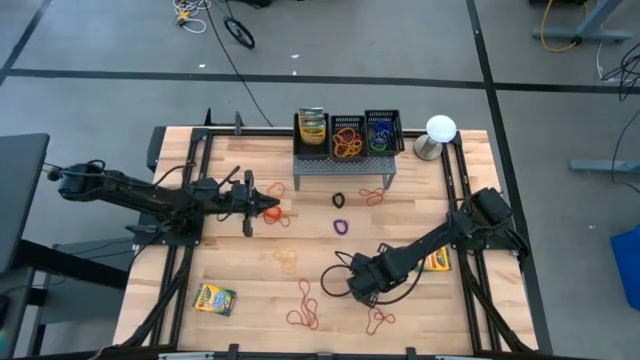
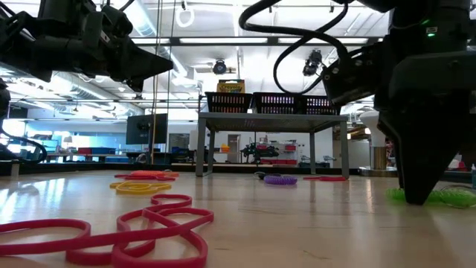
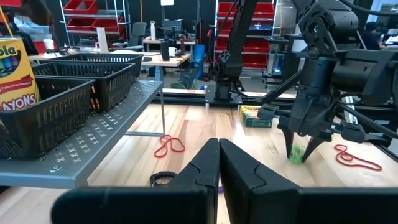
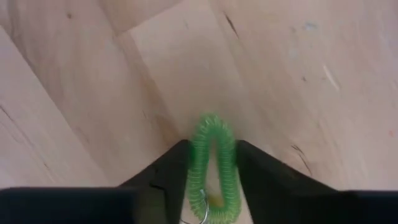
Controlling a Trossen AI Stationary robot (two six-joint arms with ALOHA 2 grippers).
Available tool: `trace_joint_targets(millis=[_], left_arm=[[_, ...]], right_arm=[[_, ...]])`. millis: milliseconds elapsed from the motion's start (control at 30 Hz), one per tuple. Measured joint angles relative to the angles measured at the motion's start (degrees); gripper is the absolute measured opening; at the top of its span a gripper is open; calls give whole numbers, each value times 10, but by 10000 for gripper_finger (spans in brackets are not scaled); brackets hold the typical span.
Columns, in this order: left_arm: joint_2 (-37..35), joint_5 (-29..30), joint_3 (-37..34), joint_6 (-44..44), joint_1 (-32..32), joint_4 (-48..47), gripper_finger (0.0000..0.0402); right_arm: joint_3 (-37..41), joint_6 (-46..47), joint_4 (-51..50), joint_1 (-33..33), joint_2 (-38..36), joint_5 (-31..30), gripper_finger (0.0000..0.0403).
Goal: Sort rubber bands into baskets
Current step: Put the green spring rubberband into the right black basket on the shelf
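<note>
**A:** Where is the right gripper (image 4: 211, 180), from where you stand?

**B:** Down at the tabletop (image 4: 74, 81), near the front of the table, its fingers (image 4: 161, 177) part-spread with one on each side of a green coiled band (image 4: 212, 162). The pads look to touch the coil's flanks, though I cannot tell whether they are pressing yet, so I would not call it held.

**A:** And the left gripper (image 1: 262, 208)?

**B:** Raised over the table's left-centre, jaws closed on nothing I can make out, with orange bands (image 1: 274, 214) lying just beside it on the wood.

**A:** How should the green band handle?

**B:** Light and springy, I would judge: a soft coil that flattens under a pinch and may roll or squirt sideways. Taking it across the narrow middle, as the fingers now stand, seems soundest.

**A:** Destination?

**B:** The baskets (image 1: 365, 131) on the grey stand (image 1: 340, 164) at the table's far edge (two already hold bands; the third holds a crayon box (image 1: 312, 125)). Red loops (image 2: 149, 223) lie loose near the front.
</note>
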State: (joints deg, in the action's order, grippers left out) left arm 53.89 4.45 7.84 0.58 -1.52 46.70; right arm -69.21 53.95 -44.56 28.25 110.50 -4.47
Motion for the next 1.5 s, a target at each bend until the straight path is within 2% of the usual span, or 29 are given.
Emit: trace_joint_targets(millis=[167, 267, 500, 667, 867, 1000, 1167, 1300, 1400, 1500], left_arm=[[0, 0, 0, 0, 0, 0, 16], [0, 0, 0, 0, 0, 0, 16], [0, 0, 0, 0, 0, -1, 16], [0, 0, 0, 0, 0, -1, 16], [0, 0, 0, 0, 0, -1, 16], [0, 0, 0, 0, 0, -1, 16], [0, 0, 0, 0, 0, -1, 16], [0, 0, 0, 0, 0, -1, 16], [0, 0, 0, 0, 0, -1, 16], [0, 0, 0, 0, 0, -1, 16]], right_arm=[[1, -27, -1, -4, -7, 11, 59], [3, -35, -2, -6, -28, 7, 30], [2, -47, -2, -25, -128, -56, 32], [2, -83, -17, -71, -217, -103, 32], [2, -191, -29, -183, -316, -134, 34], [-9, -281, -37, -283, -351, -140, 34], [-81, -390, -61, -403, -346, -185, 34], [-127, -423, -59, -512, -324, -192, 34], [-132, -413, -50, -582, -302, -161, 34], [-128, -394, -62, -621, -275, -115, 34]])
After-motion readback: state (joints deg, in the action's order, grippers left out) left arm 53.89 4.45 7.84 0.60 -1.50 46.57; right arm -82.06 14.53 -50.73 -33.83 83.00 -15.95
